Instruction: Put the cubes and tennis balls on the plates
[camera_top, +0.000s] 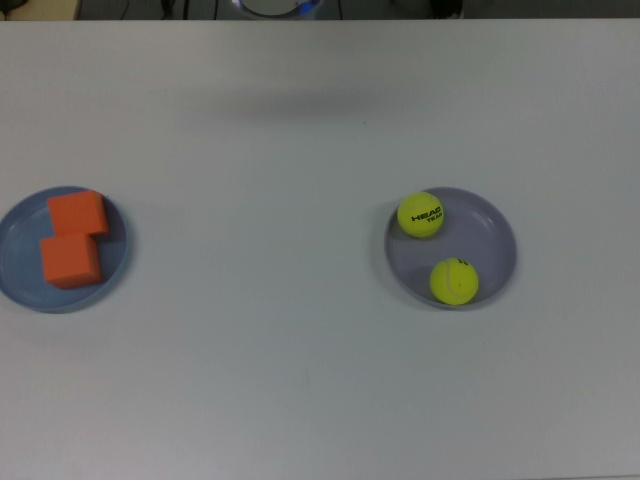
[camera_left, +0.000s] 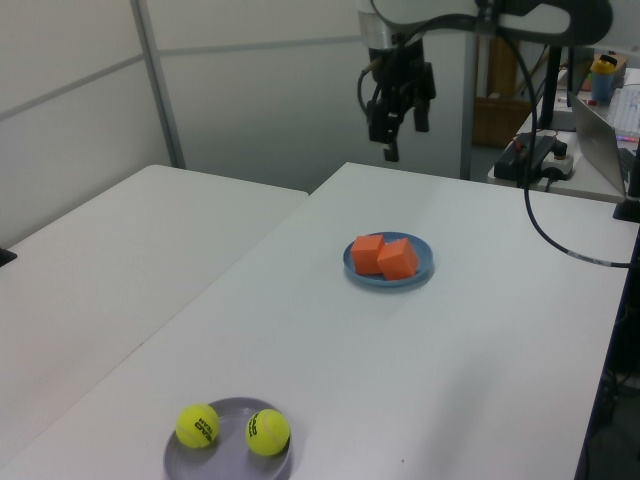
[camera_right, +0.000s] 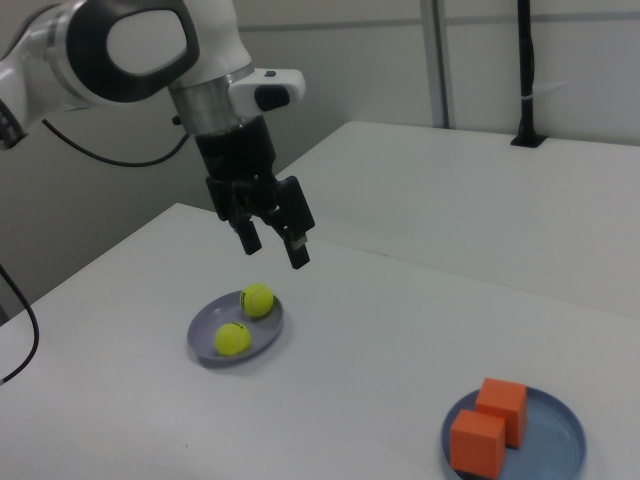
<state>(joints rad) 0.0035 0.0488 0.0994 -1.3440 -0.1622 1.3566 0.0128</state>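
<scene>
Two orange cubes lie side by side on the light blue plate at the top view's left. Two tennis balls rest on the lavender-grey plate at the top view's right. The left view shows the cubes on the blue plate and the balls on the grey plate. My gripper hangs open and empty, high above the table's far edge, away from both plates. In the right view the gripper hovers well above the balls' plate. The gripper is outside the top view.
The white table spans the whole top view, and a second white table adjoins it at the left view's left. A black cable hangs from the arm at the left view's right. A laptop and clutter stand beyond the table.
</scene>
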